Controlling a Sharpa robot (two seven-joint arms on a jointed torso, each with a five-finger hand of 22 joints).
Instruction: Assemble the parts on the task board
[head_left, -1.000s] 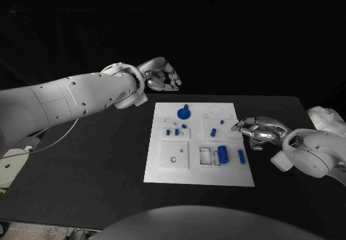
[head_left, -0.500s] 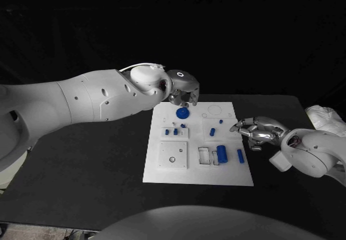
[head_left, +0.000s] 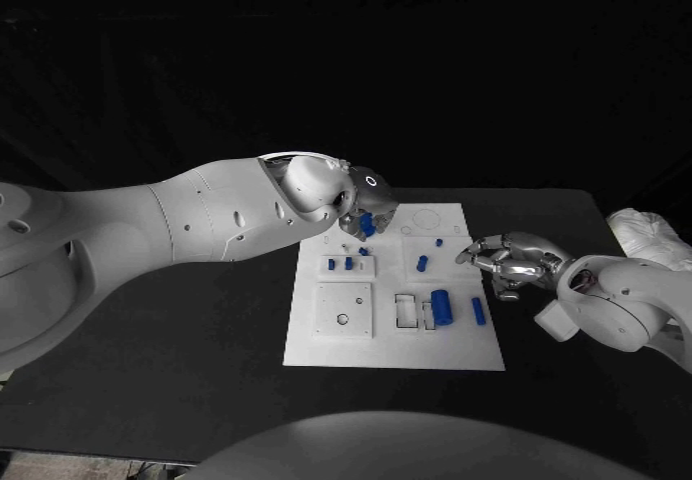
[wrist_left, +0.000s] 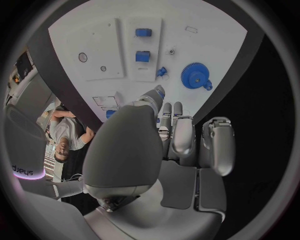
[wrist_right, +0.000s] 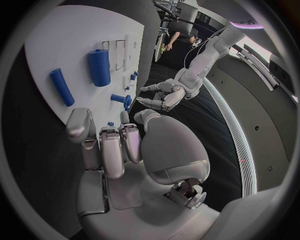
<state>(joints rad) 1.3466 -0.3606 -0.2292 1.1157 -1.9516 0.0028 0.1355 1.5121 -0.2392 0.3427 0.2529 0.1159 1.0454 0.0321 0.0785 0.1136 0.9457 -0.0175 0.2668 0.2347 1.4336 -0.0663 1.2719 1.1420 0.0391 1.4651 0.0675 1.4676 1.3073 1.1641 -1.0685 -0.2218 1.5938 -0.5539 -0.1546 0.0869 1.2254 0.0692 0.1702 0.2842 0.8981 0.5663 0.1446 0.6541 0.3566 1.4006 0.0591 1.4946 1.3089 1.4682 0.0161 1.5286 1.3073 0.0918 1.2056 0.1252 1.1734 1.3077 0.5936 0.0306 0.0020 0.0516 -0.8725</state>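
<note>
The white task board lies mid-table. My left hand hovers over its far left part, fingers apart and holding nothing, partly covering the blue gear. In the left wrist view the gear lies clear of my fingertips, with a small blue piece and two blue blocks nearby. My right hand sits at the board's right edge, fingers loosely bent and empty. A thick blue cylinder, a slim rod and a peg lie on the board.
Two short blue pegs stand in a raised block on the board's left side. A square white block with a hole lies nearer me. A white cloth lies at the table's right edge. Bare black table surrounds the board.
My left arm has swung in from beyond the table's far edge and lowered its hand over the gear on the board. The right hand has stayed put.
</note>
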